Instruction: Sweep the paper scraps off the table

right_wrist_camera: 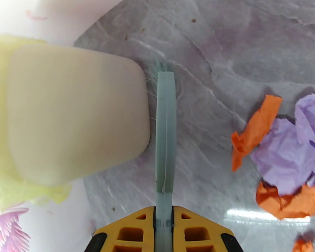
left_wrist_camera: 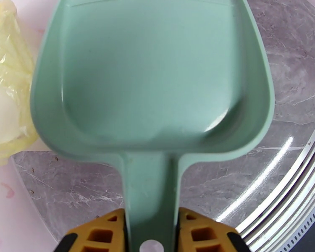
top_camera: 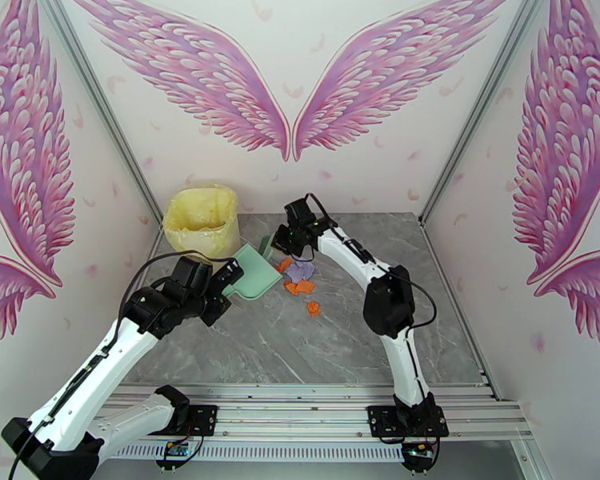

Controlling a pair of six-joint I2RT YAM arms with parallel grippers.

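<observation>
**A:** Left pincer (left_wrist_camera: 151, 227), state?

**B:** Closed narrow on the handle of the mint-green dustpan (left_wrist_camera: 153, 80). Its yellow fingers (left_wrist_camera: 101, 234) press in from both sides, and the pan's mouth points away from the wrist.

**A:** Right pincer (right_wrist_camera: 164, 232)?

**B:** Shut tight on a thin pale-green brush (right_wrist_camera: 166, 131), seen edge-on and pointing straight ahead. The bristles at its far end are blurred. They may be touching the desk (right_wrist_camera: 224, 59), but I cannot confirm that.

**A:** Paper scraps (right_wrist_camera: 283, 160)?

**B:** On the desk, bunched together, with orange bits around one crumpled lavender piece. In the right wrist view they sit to the right of the brush, apart from it. From above, the bunch lies just beside the dustpan's right edge, below the right pincer. One orange bit lies alone, nearer the arm bases.

**A:** Farther out?

**B:** A cream bin (top_camera: 200, 222) lined with a yellow bag stands at the desk's far-left corner. It is just beyond the dustpan and close to the left of the brush tip.
</observation>
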